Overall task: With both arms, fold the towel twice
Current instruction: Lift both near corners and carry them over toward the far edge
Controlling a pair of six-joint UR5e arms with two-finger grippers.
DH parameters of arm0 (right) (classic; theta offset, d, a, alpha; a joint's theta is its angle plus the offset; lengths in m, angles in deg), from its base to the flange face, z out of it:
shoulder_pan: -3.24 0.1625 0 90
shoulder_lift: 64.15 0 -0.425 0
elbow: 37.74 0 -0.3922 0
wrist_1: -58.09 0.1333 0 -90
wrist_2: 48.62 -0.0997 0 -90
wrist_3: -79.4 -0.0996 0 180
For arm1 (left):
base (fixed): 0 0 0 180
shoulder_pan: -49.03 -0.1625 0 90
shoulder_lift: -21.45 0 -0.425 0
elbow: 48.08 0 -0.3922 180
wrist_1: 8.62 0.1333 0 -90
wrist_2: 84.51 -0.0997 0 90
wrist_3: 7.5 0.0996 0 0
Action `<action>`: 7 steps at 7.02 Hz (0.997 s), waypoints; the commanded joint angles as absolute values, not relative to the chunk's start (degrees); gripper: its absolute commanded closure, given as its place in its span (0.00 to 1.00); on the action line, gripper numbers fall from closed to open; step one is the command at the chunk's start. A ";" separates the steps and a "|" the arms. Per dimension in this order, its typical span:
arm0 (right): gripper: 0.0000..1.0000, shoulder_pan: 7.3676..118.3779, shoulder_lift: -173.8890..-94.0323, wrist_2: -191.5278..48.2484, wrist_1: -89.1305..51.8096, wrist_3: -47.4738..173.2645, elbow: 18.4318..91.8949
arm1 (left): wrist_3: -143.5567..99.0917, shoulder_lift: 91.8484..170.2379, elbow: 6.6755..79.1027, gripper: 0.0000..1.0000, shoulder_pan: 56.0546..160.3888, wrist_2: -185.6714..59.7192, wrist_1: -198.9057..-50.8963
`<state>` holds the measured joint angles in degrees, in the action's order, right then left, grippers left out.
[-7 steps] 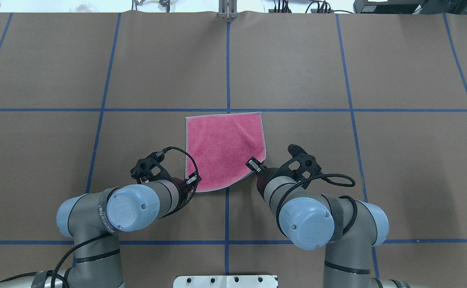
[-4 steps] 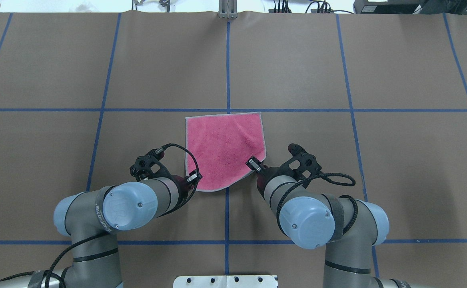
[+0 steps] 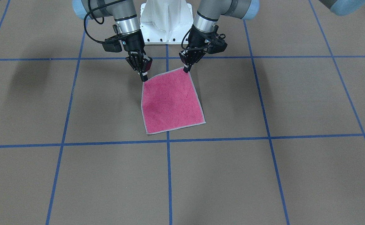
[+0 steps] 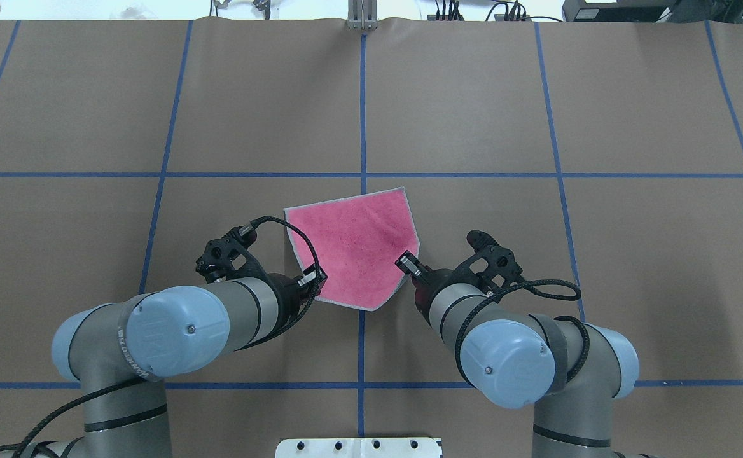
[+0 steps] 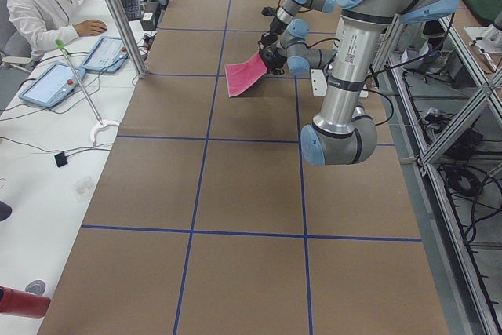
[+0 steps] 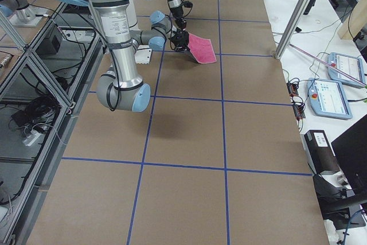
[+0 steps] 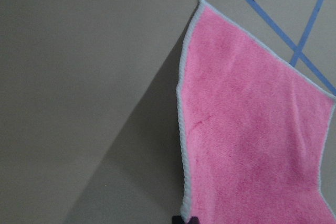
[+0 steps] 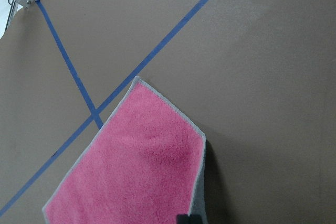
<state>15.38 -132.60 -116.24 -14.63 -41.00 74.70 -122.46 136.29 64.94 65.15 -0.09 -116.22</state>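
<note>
The towel (image 4: 352,248) shows its pink face with a light grey hem, just ahead of the table's centre cross. Its far edge rests on the table (image 3: 173,125). Its two near corners are raised off the table. My left gripper (image 4: 317,278) is shut on the near left corner, on the right in the front view (image 3: 187,69). My right gripper (image 4: 403,261) is shut on the near right corner, on the left in the front view (image 3: 144,77). Both wrist views show the towel hanging away from the fingertips (image 7: 252,129) (image 8: 136,171), with a shadow beneath it.
The brown table (image 4: 537,254) carries a grid of blue tape lines. The white pedestal base (image 4: 359,447) stands at the near edge between the arms. An operator (image 5: 43,1) sits at a side desk with tablets, beyond an aluminium post (image 5: 118,13).
Both grippers have risen with the towel's near corners. The towel's far edge has slid toward me and now lies slanted. The left elbow has swung outward to the left.
</note>
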 commanded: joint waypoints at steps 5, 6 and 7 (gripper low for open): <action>1.00 16.84 -130.78 -117.69 -21.28 -37.43 80.65 | -117.19 136.06 66.79 1.00 70.28 2.57 -112.79; 1.00 19.04 -130.51 -119.09 -21.19 -37.15 79.25 | -117.19 136.67 66.88 1.00 72.38 5.37 -110.16; 1.00 20.54 -128.16 -119.19 -21.28 -36.71 76.45 | -116.06 136.67 66.53 1.00 72.84 5.40 -110.05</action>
